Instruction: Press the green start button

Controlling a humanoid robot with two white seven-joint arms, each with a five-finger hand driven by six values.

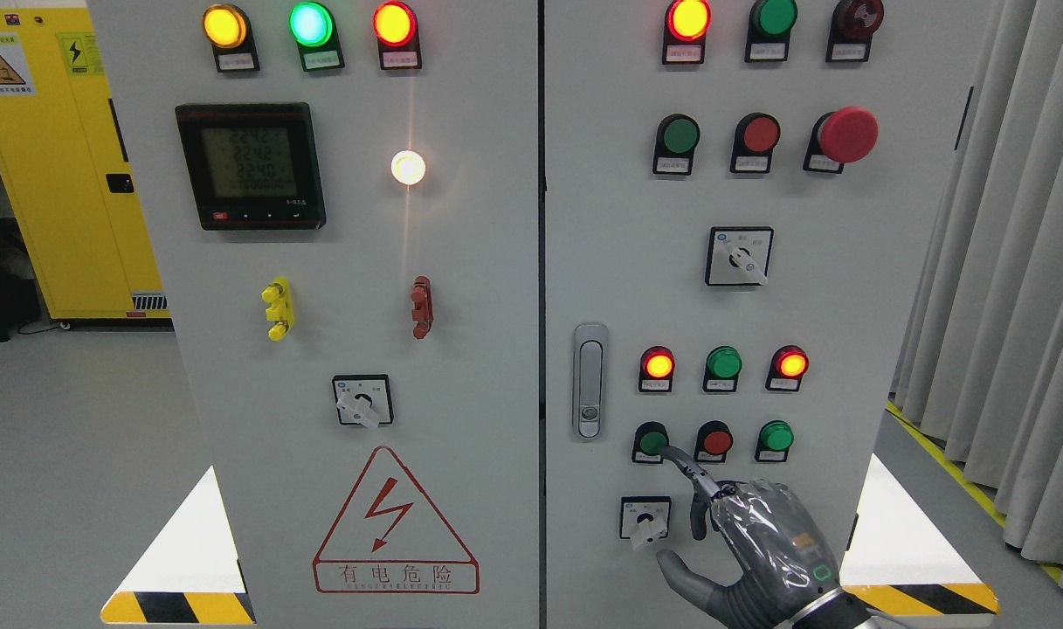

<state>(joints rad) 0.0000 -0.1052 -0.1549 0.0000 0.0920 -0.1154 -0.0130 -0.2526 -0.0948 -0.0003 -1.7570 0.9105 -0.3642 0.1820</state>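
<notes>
with index fingertip touching green button (652, 441), right hand (762, 542) below-right.

Just the one head cam here, looking straight-on and pretty close at the grey control cabinet (461, 262), both door panels filling most of the shot, a yellow cabinet (51, 175) off to the left, curtains (1011, 262) at right, and the right robot hand (762, 533) poking in bottom right.

R hand (758, 542), index finger (684, 465) extended
</notes>
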